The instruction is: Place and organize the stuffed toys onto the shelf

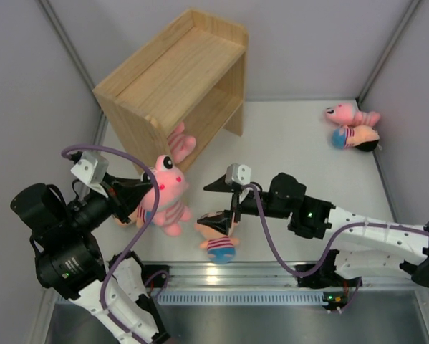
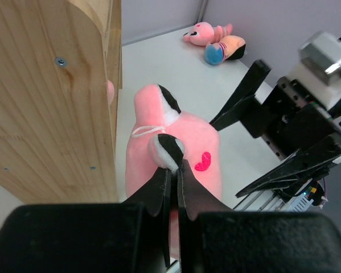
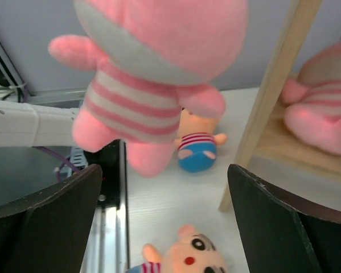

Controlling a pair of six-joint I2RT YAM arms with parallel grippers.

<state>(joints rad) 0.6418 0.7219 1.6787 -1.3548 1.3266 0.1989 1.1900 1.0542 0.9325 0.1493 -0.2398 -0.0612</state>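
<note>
Top external first. Spotting a shelved pink toy [image 1: 180, 143] on the lower board of the shelf [image 1: 171, 72], poking out the open side. Counting that as the only one put away, with the top board bare. Seeing the left gripper [image 1: 150, 198] clamped on a held pink toy [image 1: 169, 188], up off the bench [image 1: 286, 150] and just beside the shelf's near side panel. Finding the right gripper [image 1: 220, 206] spread wide with nothing in it, hovering over a peach toy [image 1: 218, 244] lying flat. Also noting a far pink toy [image 1: 349, 113] and a far peach toy [image 1: 357, 137], touching each other in the far right corner, well apart from the shelf.

Left wrist next. Looking at fingers [image 2: 159, 193] squeezed tight on a black-and-white bit of the held pink toy's head, maybe an eye or an ear, hard to call from this angle. Getting wood panel all down the left side.

Right wrist last. Peering between wide-apart fingers at the held pink toy dangling overhead, plus a second peach toy [image 3: 196, 149] in blue shorts on the bench below it.

Tally, as a guess: one shelved, one in hand, four left to fetch, then some tidying.

As for surroundings: plain smooth white bench, pale grey walls boxing it in, metal rail [image 1: 271, 272] along the near edge.
</note>
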